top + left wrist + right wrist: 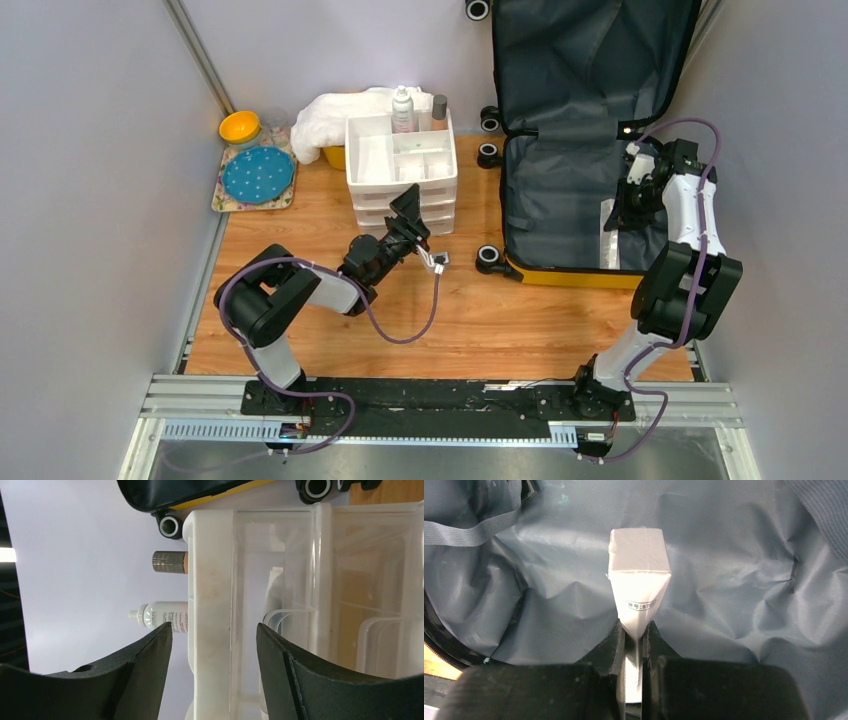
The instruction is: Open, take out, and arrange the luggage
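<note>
The yellow luggage [580,275] lies open at the right, its lid leaning against the back wall and its dark grey lining [744,570] showing. My right gripper [622,215] is down inside the lower half and is shut [634,632] on one end of a flat white packet [639,575] with a small label, which also shows in the top view [607,238]. My left gripper [408,205] is open and empty [215,630], its fingers pointing at the front edge of the white drawer organiser [210,580].
The white drawer organiser [400,160] stands left of the luggage. A white bottle [402,108] and a grey cylinder [439,108] stand in its back compartments. A white towel [325,115] covers a yellow tub [335,157]. A yellow bowl [240,127] and a blue plate [257,174] sit far left.
</note>
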